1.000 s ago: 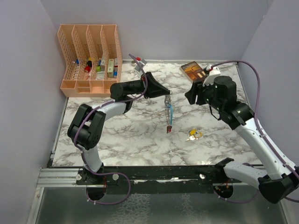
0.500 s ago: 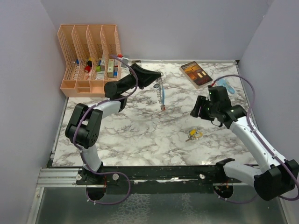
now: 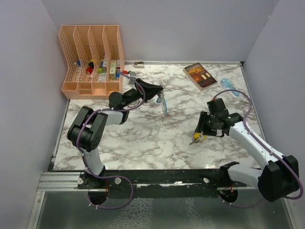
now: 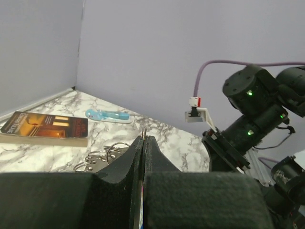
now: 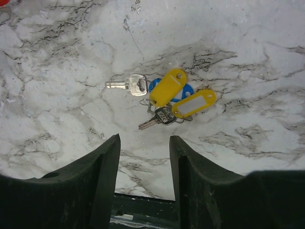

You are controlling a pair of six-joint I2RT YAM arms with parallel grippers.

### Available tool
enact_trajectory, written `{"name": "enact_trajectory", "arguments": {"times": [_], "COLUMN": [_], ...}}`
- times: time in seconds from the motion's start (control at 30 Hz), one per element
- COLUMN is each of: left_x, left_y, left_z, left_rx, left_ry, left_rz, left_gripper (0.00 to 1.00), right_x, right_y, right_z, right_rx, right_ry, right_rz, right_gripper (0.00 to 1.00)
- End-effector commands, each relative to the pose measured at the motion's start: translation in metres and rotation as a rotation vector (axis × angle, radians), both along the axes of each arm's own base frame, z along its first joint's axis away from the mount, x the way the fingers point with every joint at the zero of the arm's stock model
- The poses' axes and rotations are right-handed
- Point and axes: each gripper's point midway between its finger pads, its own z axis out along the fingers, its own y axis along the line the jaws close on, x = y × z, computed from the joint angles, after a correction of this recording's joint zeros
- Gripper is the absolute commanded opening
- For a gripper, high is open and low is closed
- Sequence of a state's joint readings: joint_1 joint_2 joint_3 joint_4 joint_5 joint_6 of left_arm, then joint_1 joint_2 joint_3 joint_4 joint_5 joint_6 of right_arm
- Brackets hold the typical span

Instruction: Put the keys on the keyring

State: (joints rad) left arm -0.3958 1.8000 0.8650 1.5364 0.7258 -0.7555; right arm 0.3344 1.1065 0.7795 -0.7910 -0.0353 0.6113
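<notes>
- My left gripper is pressed fully shut on the keyring. It pinches the top, so the bunch hangs free below my fingertips and off the table.
- I hold it in the air over the back middle of the table. My guess at the reason is that a hanging ring is open to approach from the side, while one lying flat would be hard to thread.
- In the left wrist view my fingers meet with no gap. A sliver of metal pokes up between the tips, and wire loops show just behind them.
- My right gripper is about half open and holds nothing.
- It hovers, pointing down at a tilt, with the keys just beyond the gap between its jaws.
- The keys lie flat on the marble at the front right, well apart from the keyring. They are a loose cluster of two grey keys and two yellow tags with a blue one beneath.
- I come from above because flat things on a hard top offer no side to grab.
- As I judge it, the step in hand is picking up the keys, and nothing is joined yet.
- The metal keys look thin and likely to slip, so the thicker tags seem the safer place to pinch.
</notes>
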Motion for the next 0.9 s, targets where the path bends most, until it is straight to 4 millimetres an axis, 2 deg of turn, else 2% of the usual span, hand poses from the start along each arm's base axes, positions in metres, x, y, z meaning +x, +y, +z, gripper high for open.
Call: {"name": "enact_trajectory", "arguments": {"times": [0.0,0.2,0.4,0.7,0.87], "left_x": [-0.033,-0.044,-0.051,-0.06,-0.061], "left_y": [0.003,-0.006,-0.013,-0.021,-0.025], "left_z": [0.03,0.012,0.013,0.013,0.01], "left_rx": [-0.03,0.022,0.023,0.024,0.026], "left_ry": [-0.254,-0.179,-0.129,-0.116,-0.106], "left_rz": [-0.045,-0.149,-0.227,-0.306,-0.323], "left_gripper": [0.0,0.0,0.0,0.0,0.0], "right_x": [0.016,0.035,0.053,0.033,0.039], "right_y": [0.009,0.01,0.018,0.016,0.02], "right_z": [-0.012,-0.021,-0.023,-0.044,-0.048], "right_rx": [-0.017,-0.062,-0.067,-0.072,-0.063], "right_ry": [0.0,0.005,-0.012,0.082,0.067], "right_rz": [0.074,0.108,0.157,0.194,0.193], "right_gripper": [0.45,0.45,0.44,0.41,0.4]}}
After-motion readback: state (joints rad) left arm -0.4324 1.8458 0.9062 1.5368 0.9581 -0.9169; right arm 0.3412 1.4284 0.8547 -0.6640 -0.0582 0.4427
